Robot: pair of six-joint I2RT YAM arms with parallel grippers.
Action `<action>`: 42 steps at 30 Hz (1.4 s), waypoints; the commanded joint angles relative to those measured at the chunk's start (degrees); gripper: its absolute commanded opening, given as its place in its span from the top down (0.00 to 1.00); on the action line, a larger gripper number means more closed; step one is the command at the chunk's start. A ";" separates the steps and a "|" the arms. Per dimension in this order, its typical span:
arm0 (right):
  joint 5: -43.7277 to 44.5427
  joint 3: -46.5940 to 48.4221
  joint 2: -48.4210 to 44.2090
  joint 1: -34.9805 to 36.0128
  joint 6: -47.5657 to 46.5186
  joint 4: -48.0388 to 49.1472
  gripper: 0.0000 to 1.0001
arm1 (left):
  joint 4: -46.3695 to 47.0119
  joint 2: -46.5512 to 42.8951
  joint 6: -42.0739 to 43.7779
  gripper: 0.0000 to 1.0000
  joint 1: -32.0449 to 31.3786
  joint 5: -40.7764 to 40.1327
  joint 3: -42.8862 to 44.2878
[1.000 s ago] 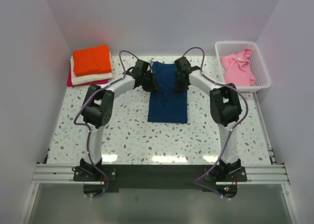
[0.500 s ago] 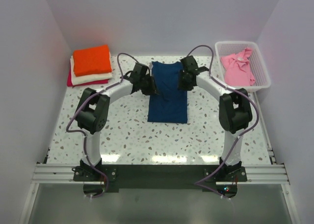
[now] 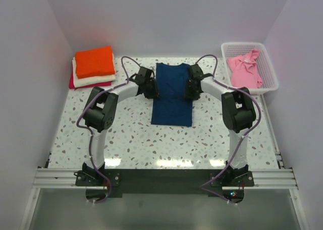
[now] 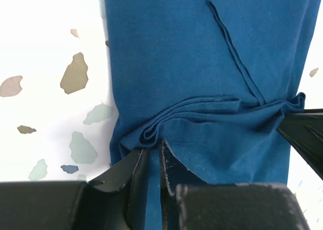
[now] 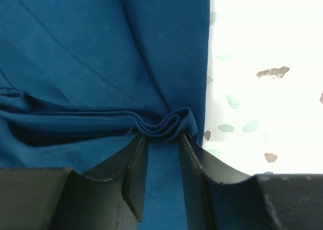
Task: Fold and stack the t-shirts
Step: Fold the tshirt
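Navy blue cloth t-shirt (image 3: 172,101) is lying flat at the middle of the speckled white tabletop (image 3: 136,139), with left tool (image 4: 151,150) and right tool (image 5: 162,138) standing at its side edges. Stack of folded orange, cream and magenta t-shirts (image 3: 93,67) is sitting far left. White plastic lattice basket (image 3: 273,76) is standing far right, holding a crumpled pink t-shirt (image 3: 246,69).

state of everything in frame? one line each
navy t-shirt: folded into a long strip, lying flat, rucked at both side edges
left gripper: shut on the navy t-shirt's left edge
right gripper: part open on its right edge
orange t-shirt: folded, top of stack
cream t-shirt: folded, middle
magenta t-shirt: folded, bottom
pink t-shirt: crumpled, in basket
basket: upright, holds the pink t-shirt
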 commanded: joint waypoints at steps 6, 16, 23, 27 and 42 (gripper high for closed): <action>-1.09 1.48 2.88 -4.36 -0.46 -0.52 0.66 | 0.72 -0.92 -1.17 0.85 1.79 -5.05 -2.83; -4.15 3.24 1.12 -5.24 -0.63 -1.49 0.66 | 1.69 -3.29 -1.09 0.86 3.20 -3.03 -3.54; -6.79 5.69 -2.40 -6.29 -0.46 -2.55 0.62 | 1.43 -4.70 0.14 0.81 3.55 -0.83 -0.82; -7.50 6.84 -3.97 -6.82 -0.55 -4.22 0.62 | 0.81 -5.31 0.50 0.80 3.72 0.66 0.33; -11.01 -9.32 -16.97 -5.15 3.41 1.22 0.60 | 6.17 -18.49 -2.40 0.53 2.67 4.70 -13.72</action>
